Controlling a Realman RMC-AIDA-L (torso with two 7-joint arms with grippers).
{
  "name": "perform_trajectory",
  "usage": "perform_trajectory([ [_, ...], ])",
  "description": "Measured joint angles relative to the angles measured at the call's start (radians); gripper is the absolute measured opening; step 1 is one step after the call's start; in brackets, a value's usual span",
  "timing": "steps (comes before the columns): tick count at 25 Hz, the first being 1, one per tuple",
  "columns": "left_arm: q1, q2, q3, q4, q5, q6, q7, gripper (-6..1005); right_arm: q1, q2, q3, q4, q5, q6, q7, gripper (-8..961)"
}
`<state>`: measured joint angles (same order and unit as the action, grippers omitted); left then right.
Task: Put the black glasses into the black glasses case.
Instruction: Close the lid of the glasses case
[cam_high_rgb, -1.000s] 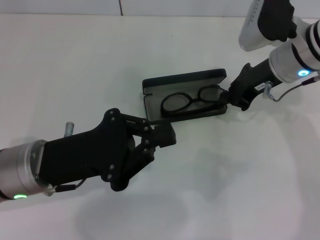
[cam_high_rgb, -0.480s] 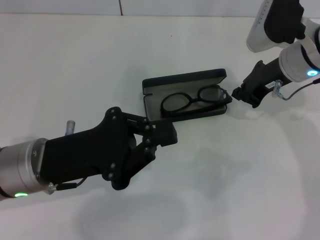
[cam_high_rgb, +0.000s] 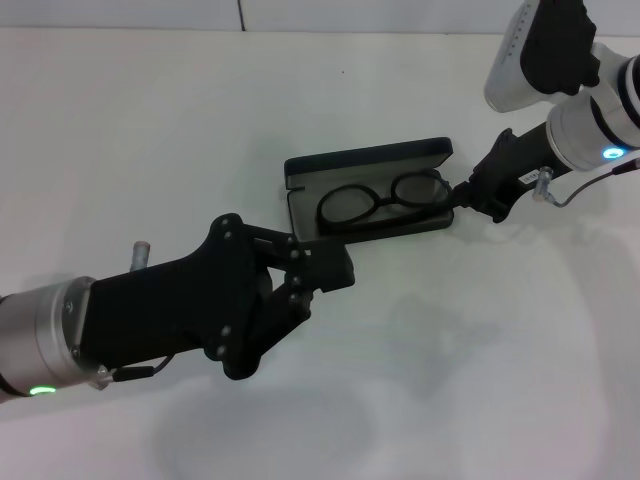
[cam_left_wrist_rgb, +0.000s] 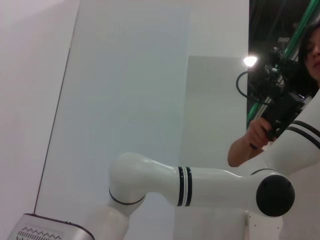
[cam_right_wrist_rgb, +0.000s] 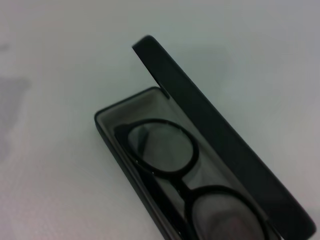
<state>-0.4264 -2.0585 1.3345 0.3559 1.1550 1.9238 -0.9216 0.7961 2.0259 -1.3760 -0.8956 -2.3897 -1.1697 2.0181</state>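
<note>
Black glasses (cam_high_rgb: 382, 197) are lying inside the open black glasses case (cam_high_rgb: 366, 165) on the white desk (cam_high_rgb: 150, 130), lenses against the grey lining, lid standing up along the far edge. Going left to right: the left end effector (cam_high_rgb: 325, 268) is held high above the desk, over the case's near left corner, its fingers pressed together on nothing. The case sits between the two. The right end effector (cam_high_rgb: 466, 190) is touching the case's right end; its fingers are nearly closed.

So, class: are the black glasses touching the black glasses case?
Touching. Head view shows the black glasses lying inside the open black glasses case; right wrist view shows them resting on its lining.
</note>
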Motion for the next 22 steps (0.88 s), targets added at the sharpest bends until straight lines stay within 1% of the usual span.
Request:
perform_trajectory([
  [7,0.003,-0.001,0.0,0.0,0.001,0.0,0.001,36,0.001,0.0,0.0,0.005,0.014,0.008,-0.013,48],
  [15,0.004,-0.002,0.0,0.0,0.007,0.0,0.0,36,0.007,-0.002,0.003,0.036,0.08,0.009,-0.054,50],
  [22,0.009,-0.002,0.0,-0.004,0.008,0.002,0.0,36,0.002,-0.002,-0.001,0.029,0.067,0.02,-0.051,53],
])
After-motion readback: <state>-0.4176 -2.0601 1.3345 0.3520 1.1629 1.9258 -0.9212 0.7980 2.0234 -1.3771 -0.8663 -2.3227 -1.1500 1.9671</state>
